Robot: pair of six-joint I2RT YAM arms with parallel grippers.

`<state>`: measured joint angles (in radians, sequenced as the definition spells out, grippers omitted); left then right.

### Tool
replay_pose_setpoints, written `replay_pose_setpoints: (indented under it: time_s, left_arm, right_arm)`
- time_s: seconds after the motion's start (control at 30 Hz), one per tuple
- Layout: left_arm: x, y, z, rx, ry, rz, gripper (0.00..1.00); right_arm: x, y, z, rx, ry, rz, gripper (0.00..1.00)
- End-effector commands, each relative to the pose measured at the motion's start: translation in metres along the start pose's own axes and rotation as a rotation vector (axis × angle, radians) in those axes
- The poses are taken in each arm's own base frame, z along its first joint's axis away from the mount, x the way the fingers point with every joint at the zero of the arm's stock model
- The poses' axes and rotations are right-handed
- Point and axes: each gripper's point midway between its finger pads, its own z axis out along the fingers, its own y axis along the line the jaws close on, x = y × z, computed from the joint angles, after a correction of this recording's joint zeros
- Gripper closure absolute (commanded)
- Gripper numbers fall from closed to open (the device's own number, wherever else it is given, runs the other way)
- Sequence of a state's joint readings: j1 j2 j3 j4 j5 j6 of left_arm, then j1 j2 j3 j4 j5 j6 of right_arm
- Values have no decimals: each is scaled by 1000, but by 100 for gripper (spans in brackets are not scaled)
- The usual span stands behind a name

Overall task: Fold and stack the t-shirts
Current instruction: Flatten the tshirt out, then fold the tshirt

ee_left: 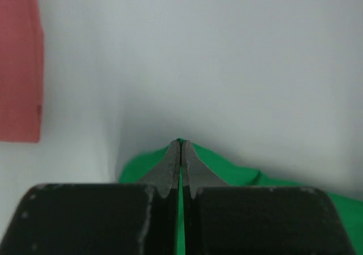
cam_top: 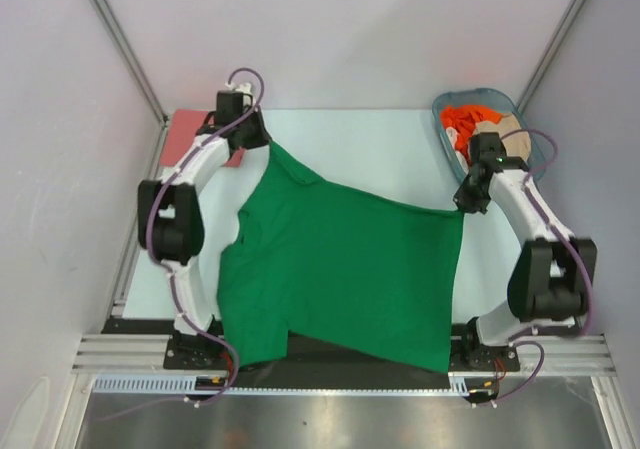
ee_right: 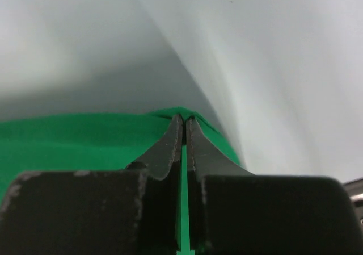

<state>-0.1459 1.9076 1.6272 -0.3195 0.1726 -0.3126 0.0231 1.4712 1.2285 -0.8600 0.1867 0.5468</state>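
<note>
The green shirt is spread over the middle of the surface, and its near edge reaches down between the two arm bases. The left gripper pinches its far left corner and the right gripper pinches its far right corner, so the far edge is stretched between them. A pink shirt lies flat beyond the far left corner. To the far right of the green shirt stands a basket with an orange shirt and a beige shirt inside.
</note>
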Motion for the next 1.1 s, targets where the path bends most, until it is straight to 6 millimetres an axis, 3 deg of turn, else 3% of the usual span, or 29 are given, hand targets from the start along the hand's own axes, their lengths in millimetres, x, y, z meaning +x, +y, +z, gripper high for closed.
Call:
replay_pose_setpoints:
  time_s: [0.0,0.03,0.17,0.37,0.47,0.5,0.53,0.6,0.67,0.7,0.77,0.97,1.0,1.07]
  left_arm:
    - [-56,-25,19,133,-163,50,100]
    - [-54,-25,33,147,-151,36,100]
    - [-51,-25,56,172,-151,11,100]
    - [-56,-23,65,165,-148,-23,100]
    - [-57,-19,57,136,-130,-61,100]
    - [-61,-20,47,124,-139,-72,100]
    - [-48,-17,44,111,-102,-112,100]
    - [-42,-24,30,134,-70,-129,100]
    - [-13,-22,22,122,18,-168,100]
    - [-15,-25,5,122,16,-185,100]
    - [16,-16,-7,71,101,-215,100]
    - [56,1,-70,-42,185,-221,100]
    - [70,6,-78,-57,218,-230,100]
    - [69,6,-98,-58,192,-218,100]
  right_arm:
    - [-33,21,36,-41,-104,-42,100]
    - [-33,21,44,-30,-98,-50,100]
    - [-49,27,56,-14,-128,-78,100]
    - [-56,27,69,18,-98,-123,100]
    - [-61,29,65,14,-100,-150,100]
    - [-62,29,60,9,-96,-157,100]
    - [-65,21,59,15,-83,-139,100]
    - [-49,23,52,-20,-10,-147,100]
    - [-36,22,44,-44,36,-149,100]
    - [-27,16,41,-26,64,-155,100]
    - [-20,10,29,-31,69,-155,100]
    - [14,0,0,-85,149,-156,100]
    - [17,-3,-2,-86,149,-168,100]
    - [23,-6,-3,-91,166,-180,100]
